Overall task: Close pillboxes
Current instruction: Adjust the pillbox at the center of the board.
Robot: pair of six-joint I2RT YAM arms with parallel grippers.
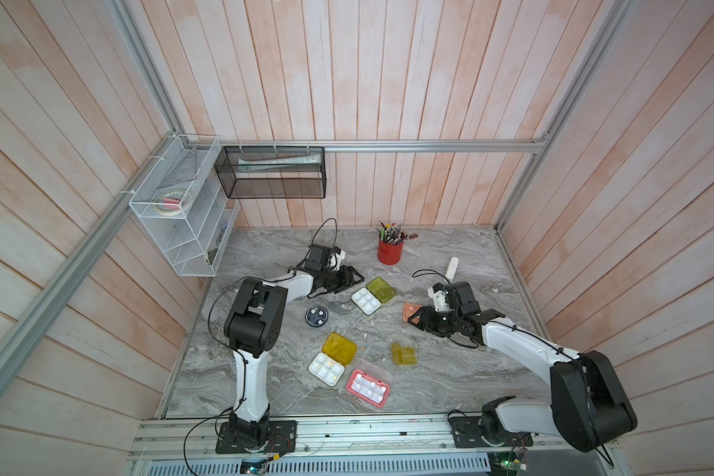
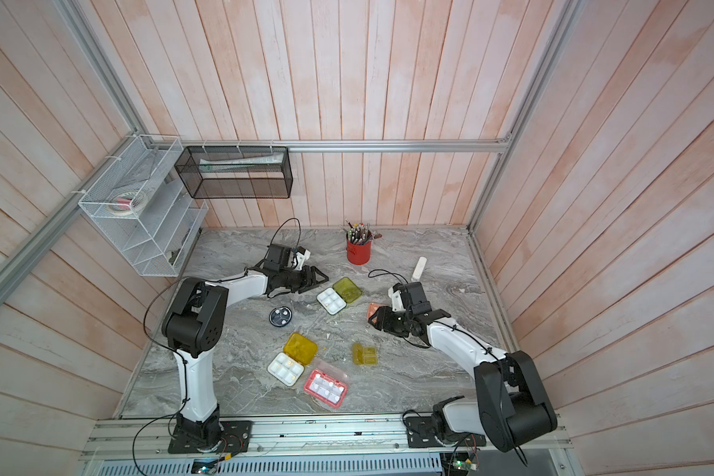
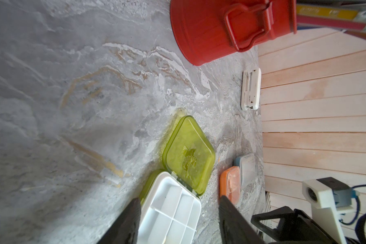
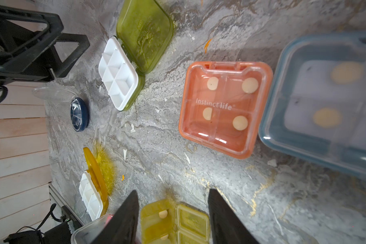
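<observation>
Apparently empty, left pincer gapes beside lime-olive pillbox.

On the table, the pencil cup stood at the back, the stick to its right. Before the cup lay the rear pillbox, the left pillbox nearer and leftward, the right pillbox rightward. Nearest lay the front pillbox, the frontmost pillbox just right of it, the lone pillbox farther right.
</observation>
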